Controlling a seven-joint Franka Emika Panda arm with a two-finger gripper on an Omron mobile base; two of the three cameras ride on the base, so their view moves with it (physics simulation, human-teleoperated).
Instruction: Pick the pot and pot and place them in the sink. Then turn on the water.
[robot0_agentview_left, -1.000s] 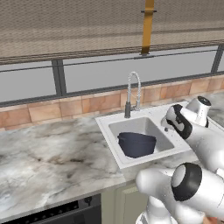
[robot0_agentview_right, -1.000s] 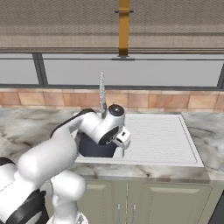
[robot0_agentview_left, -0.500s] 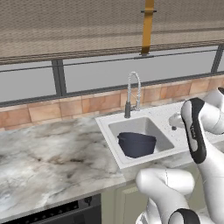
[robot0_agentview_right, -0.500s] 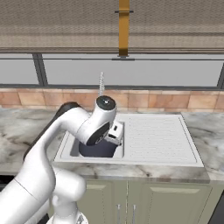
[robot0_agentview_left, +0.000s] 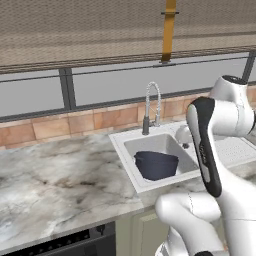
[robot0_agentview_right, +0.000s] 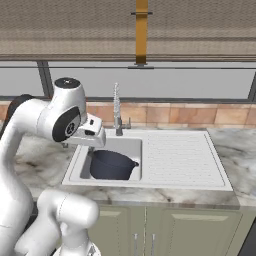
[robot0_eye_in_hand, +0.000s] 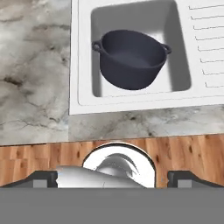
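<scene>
Only one pot down, and the tight part is ahead

My tool (robot0_eye_in_hand: 116, 180) hangs above the front edge of the sink (robot0_eye_in_hand: 83, 65), jaws spread wide and holding nothing. The navy pot (robot0_eye_in_hand: 131, 59) sits tilted in the sink's basin, lidless and empty, and takes up most of the basin floor. The other pot has yet to join it, and I cannot say where it stands.

That crowding is my main worry. A wider pot set into what room is left would likely land on the navy pot's rim or on the sink's edge; put down off-level, it could tip, slide or knock the first pot further askew. Nesting or stacking may be the only way (and a stack wobbles). The second worry is the faucet (robot0_agentview_right: 117, 112) at the sink's back rim. It is tall and springy, and my arm swings wide, so a careless reach could strike the arch instead of the lever. The water is not yet on.

From the hand view, straight down, I get both loop handles of the navy pot, its bare inside, the counter (robot0_eye_in_hand: 35, 65) to one side of the sink and the wooden floor (robot0_eye_in_hand: 43, 157) below its front. The faucet comes to me from the base views. The right base view lays out the whole ribbed drainboard (robot0_agentview_right: 175, 155) beside the basin; in the left base view my own arm covers much of it.
</scene>
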